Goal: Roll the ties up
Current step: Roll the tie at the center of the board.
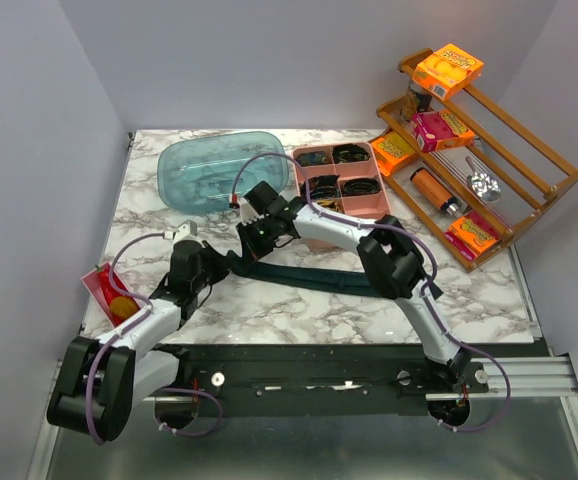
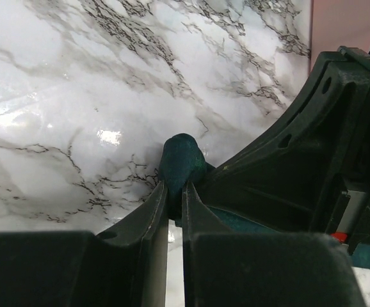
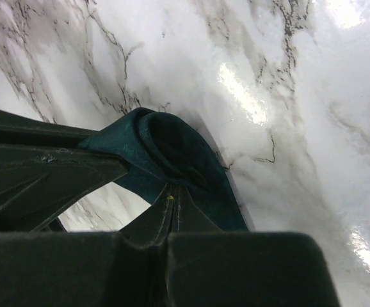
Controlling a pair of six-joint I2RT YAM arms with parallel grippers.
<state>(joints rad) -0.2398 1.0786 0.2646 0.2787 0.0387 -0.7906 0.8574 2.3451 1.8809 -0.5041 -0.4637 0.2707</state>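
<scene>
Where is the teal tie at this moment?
In the top view the teal tie lies across mid-table, in front of the pink tray, its left end pinched by the left gripper and right gripper.

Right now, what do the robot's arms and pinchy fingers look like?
Both arms, the left arm and the right arm, have white tube-shaped links and chunky black joints. A thin purple cable loops along each. The left gripper and right gripper have dark, flat, tapering fingers.
</scene>
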